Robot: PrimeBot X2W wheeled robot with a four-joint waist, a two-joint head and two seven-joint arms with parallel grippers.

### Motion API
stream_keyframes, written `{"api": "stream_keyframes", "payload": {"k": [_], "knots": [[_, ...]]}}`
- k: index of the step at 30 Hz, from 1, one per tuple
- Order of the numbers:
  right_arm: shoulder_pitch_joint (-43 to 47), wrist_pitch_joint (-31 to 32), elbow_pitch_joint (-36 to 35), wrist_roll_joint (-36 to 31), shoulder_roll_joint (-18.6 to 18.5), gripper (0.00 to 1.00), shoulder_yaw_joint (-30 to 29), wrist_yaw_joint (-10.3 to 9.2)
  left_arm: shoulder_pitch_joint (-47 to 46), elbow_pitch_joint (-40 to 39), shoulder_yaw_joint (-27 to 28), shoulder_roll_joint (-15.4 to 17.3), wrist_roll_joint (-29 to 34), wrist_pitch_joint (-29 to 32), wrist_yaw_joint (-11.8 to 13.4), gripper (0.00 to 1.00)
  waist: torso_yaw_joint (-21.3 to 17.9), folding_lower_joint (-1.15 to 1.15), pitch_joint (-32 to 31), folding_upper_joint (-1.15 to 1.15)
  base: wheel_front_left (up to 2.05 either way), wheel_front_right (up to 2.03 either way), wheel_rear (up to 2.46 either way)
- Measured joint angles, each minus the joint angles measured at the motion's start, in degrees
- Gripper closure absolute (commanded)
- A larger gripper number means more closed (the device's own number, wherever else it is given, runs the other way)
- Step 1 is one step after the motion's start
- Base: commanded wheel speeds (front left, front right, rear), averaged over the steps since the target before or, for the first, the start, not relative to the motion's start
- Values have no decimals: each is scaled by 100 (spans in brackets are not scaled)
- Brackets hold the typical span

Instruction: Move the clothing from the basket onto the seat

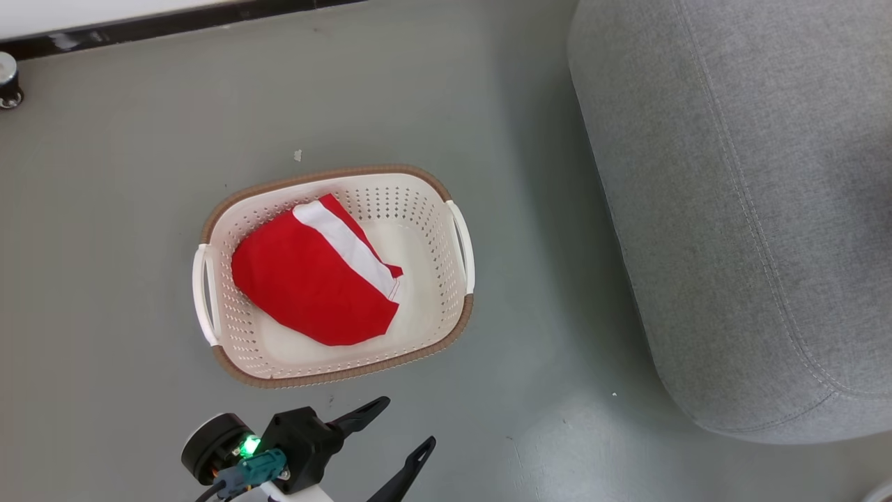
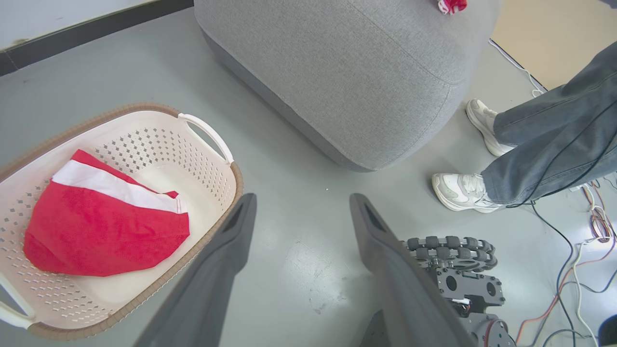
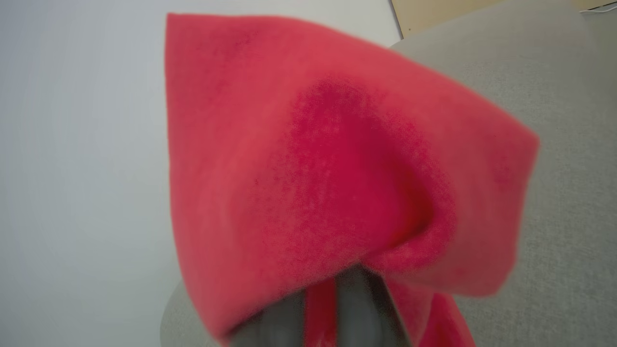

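Observation:
A red garment with a broad white band point(image 1: 317, 275) lies folded in the cream perforated basket point(image 1: 446, 199) on the floor, and shows again as the same garment point(image 2: 103, 231) in that basket point(image 2: 212, 173) in the left wrist view. My left gripper point(image 1: 401, 427) hovers open and empty just in front of the basket's near rim, its fingers point(image 2: 226, 250) spread wide. In the right wrist view a second red garment point(image 3: 337, 159) hangs blurred over my right gripper's dark fingers point(image 3: 359, 308), which are shut on it above the grey sofa point(image 3: 569, 193). A scrap of that red fabric point(image 2: 450, 5) shows over the sofa point(image 2: 356, 72).
The sofa's rounded arm point(image 1: 752, 209) stands right of the basket, with bare grey floor point(image 1: 543, 293) between them. A person's legs in jeans point(image 2: 554, 149) and white shoes point(image 2: 458, 193) stand beside the sofa. My wheeled base point(image 2: 458, 270) and loose cables point(image 2: 578, 270) lie at lower right.

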Motion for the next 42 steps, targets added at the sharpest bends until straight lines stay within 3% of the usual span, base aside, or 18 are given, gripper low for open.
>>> {"api": "stream_keyframes", "payload": {"k": [1,6,8,11,12,13,18,24,33,42], "knots": [[-50,-9,10,0,7,100,-60,0,0,-3,10,4,0,0,0,0,-5,0,18,0,0,0,0],[-222,-9,-25,-12,9,67,-368,-2,0,-16,53,15,0,-7,-1,0,-15,0,85,0,0,0,0],[-270,-9,-42,-13,14,64,-489,-2,0,-15,66,21,-1,-10,-1,0,-14,0,97,0,0,0,0],[-331,-9,-105,-166,22,52,-595,-2,-1,-14,81,32,-1,-23,-2,0,-14,0,93,0,0,0,0],[-331,-9,-119,-219,23,44,-612,-2,-1,-12,84,34,-2,-52,-3,0,-15,0,89,0,0,0,0],[-330,-9,-121,-290,23,29,-613,-2,-1,-12,85,32,-2,-56,-3,0,-15,0,83,0,0,0,0],[-318,-9,-118,-524,31,16,-571,-2,-1,-3,88,20,-5,-92,-19,0,-22,0,47,0,0,0,0],[-194,-9,-5,-687,44,14,-538,-2,-1,32,99,5,-48,-135,-35,0,-55,0,-12,0,0,0,0],[73,-9,247,-709,48,26,-425,-2,-2,126,77,-40,-52,-166,-42,0,-158,0,-153,0,0,0,0],[315,-9,392,-655,48,21,-233,-2,0,192,41,-79,-59,-214,-42,0,-260,0,-298,0,0,0,0]]}}
